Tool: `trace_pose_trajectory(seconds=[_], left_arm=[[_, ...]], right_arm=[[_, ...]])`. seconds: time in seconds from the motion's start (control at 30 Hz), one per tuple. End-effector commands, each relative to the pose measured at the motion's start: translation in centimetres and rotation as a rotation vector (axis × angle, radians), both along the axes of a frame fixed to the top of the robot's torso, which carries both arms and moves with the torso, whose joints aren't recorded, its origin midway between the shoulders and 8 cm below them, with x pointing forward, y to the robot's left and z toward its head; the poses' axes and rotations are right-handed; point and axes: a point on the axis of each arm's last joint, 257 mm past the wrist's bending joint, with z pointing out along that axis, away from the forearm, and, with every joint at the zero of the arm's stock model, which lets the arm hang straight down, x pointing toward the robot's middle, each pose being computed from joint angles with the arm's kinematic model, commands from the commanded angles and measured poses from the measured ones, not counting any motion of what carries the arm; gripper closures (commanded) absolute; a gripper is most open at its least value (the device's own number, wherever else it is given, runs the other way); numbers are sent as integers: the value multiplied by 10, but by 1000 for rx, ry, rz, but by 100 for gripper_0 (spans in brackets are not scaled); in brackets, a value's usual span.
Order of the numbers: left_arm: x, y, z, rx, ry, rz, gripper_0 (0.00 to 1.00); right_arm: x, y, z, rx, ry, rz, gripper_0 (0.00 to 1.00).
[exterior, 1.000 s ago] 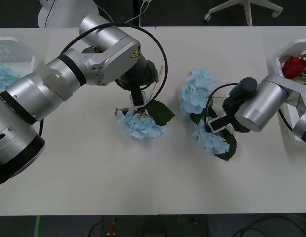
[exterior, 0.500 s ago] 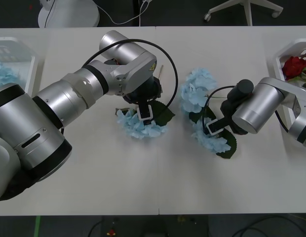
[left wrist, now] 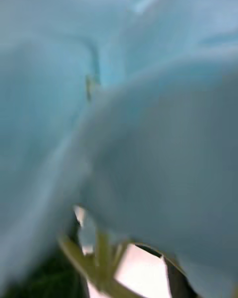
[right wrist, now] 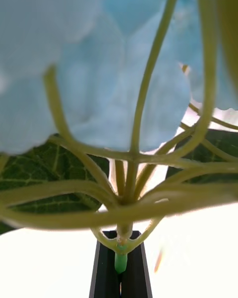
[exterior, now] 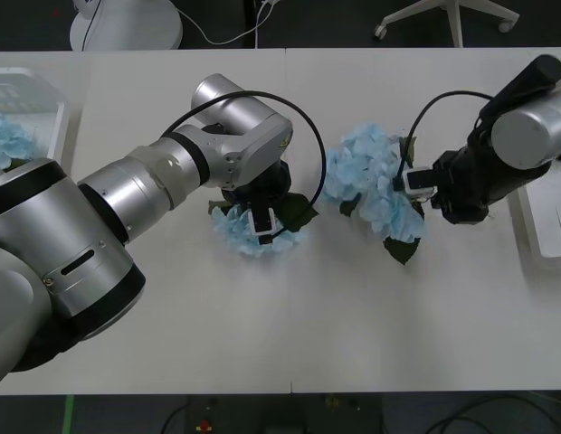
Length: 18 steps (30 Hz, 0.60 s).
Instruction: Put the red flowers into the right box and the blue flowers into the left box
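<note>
Pale blue petals press right up against the left wrist camera, a soft blur of hydrangea with a bit of green stem [left wrist: 101,258] low down between the dark fingers. From the front, the left gripper [exterior: 262,220] is planted straight down in a blue flower cluster [exterior: 249,237] lying on the white table [exterior: 262,344], near the middle; I cannot tell from either view whether its fingers have closed on anything or merely stand in the petals. A dark green leaf [exterior: 294,210] pokes out beside it.

Over on the right wrist view it is clearer: the two black fingers [right wrist: 101,273] are drawn together, pinching the base of a green stalk [right wrist: 120,258] where the thin branches fan out towards the blue head and its leaves.

From the front, the right gripper [exterior: 416,181] holds that second blue flower cluster [exterior: 389,212] just to the right of the table's centre, and a third cluster [exterior: 357,167] sits touching it on the far-left side; whether the held one is clear of the table I cannot say.

Farther out, the left box [exterior: 54,108] sits at the far left edge with blue flowers [exterior: 7,145] already in it. The right box [exterior: 543,226] shows as a white rim at the right edge, partly behind the right arm.
</note>
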Motion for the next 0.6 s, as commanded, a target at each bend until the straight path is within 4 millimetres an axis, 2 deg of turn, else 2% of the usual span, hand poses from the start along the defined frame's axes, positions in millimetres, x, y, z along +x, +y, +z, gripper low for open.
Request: trace_pose_trajectory(seconds=[0.03, 0.2, 0.37, 0.5, 0.6], left_arm=[[5, -20, 19, -1, -29, 12, 100], [3, -17, 18, -2, -17, 41, 100], [6, -12, 27, -32, -7, 82, 100], [16, -8, 55, -110, -13, 109, 100], [26, -2, 86, -205, -33, 176, 100]], right_arm=[[14, -41, 57, 94, -22, -134, 100], [11, -52, 80, 218, -16, -198, 100], [5, -38, 100, 439, 43, -289, 100], [7, -22, 120, 626, 112, -443, 100], [14, -9, 138, 726, 117, -507, 100]])
